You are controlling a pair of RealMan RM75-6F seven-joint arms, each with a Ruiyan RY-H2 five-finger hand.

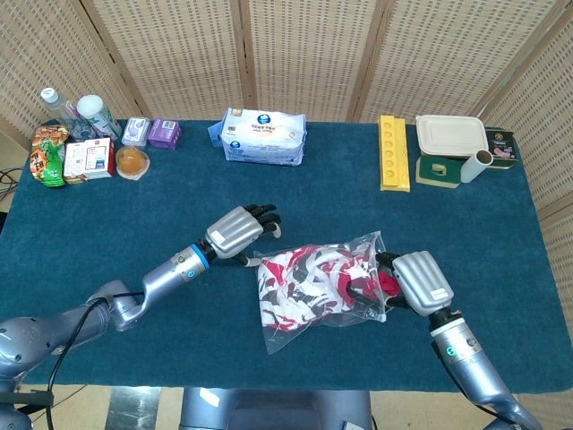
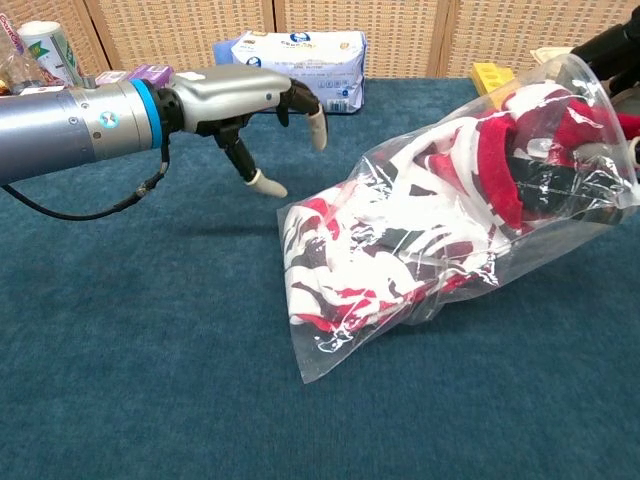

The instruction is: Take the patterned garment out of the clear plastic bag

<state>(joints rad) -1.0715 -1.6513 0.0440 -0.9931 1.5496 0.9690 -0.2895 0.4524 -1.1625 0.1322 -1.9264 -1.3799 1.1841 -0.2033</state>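
Garment mostly inside bag, lying mid-table. Right hand grips garment at bag's mouth end. Left hand empty, fingers spread, apart from bag. Step: extraction just begun. Next: left hand must grasp bag's closed end while right hand pulls cloth out.

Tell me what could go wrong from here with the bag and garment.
1. The left hand hangs open, apart from the clear plastic bag, so nothing braces its closed end; pulling may drag the whole bag across the blue tablecloth.
2. The red, white and black patterned garment is still mostly inside and could snag at the mouth.
3. The right hand sits at the bag's mouth, its fingers mostly hidden, so its hold cannot be confirmed.
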